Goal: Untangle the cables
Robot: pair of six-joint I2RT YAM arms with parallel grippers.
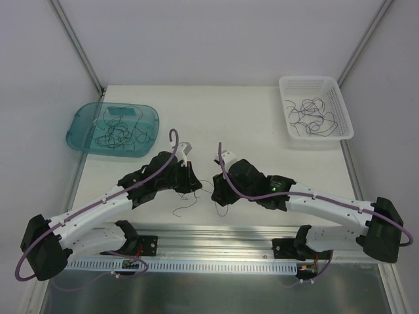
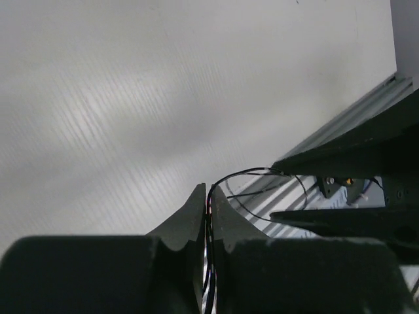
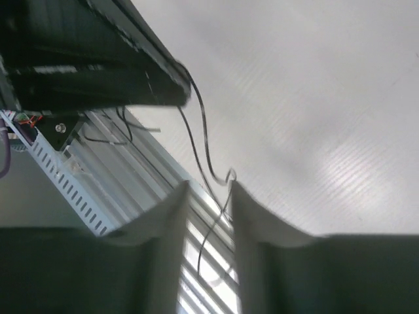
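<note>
1. White table (image 1: 216, 118), plain grey walls on three sides.
2. Far left at the back sits a teal tray (image 1: 75, 129) with a tangle of cables (image 1: 121, 131) inside.
3. Left gripper (image 2: 209, 196) is near the middle front, jaws pinched tight on a single cable (image 2: 262, 171) that loops out toward the table's near edge.
4. Right gripper (image 3: 208, 190) faces it, just beside it. Its fingers are partly apart and the single cable runs loose through the gap, not clamped. One end hangs in the air below the left gripper.
5. Back right, a white basket (image 1: 344, 108) holds more cables (image 1: 313, 116), curly and spread out.
</note>
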